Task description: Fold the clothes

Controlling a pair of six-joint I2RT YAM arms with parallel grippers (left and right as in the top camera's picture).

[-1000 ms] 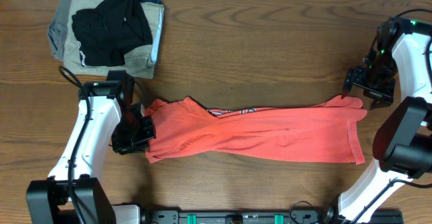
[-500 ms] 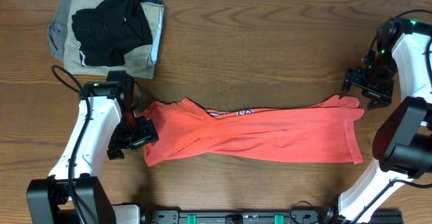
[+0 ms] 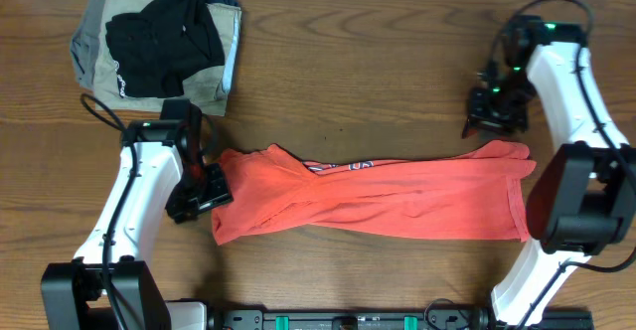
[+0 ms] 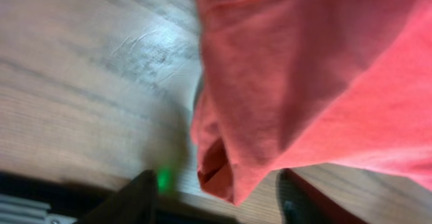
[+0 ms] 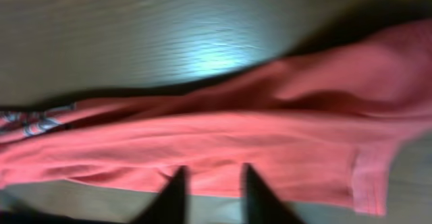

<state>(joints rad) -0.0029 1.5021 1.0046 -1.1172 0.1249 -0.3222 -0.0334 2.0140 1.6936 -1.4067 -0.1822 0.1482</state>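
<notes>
The clothes, a red-orange T-shirt [image 3: 397, 201], lie stretched out in a long band across the middle of the table. A strip of white lettering [image 3: 343, 164] shows along the upper edge. My left gripper [image 3: 199, 196] sits at the shirt's left end. In the left wrist view its fingers stand well apart, and a hanging corner of the shirt [image 4: 223, 170] sits loose between them; the left gripper [image 4: 223, 198] is open. My right gripper [image 3: 489, 119] hovers above and left of the shirt's top right corner, off the cloth. The right gripper [image 5: 214, 193] has a narrow gap and holds nothing; the shirt [image 5: 236, 143] lies beyond it.
A pile of khaki and grey folded garments [image 3: 99, 32] with a black garment [image 3: 164, 37] on top sits at the back left corner. Bare wood table [image 3: 378, 62] runs behind the shirt. The table's front edge lies just below the shirt.
My left gripper has let go of the shirt's left end and now stands open around it. My right gripper has moved up and left off the right corner, its jaws narrowing.
</notes>
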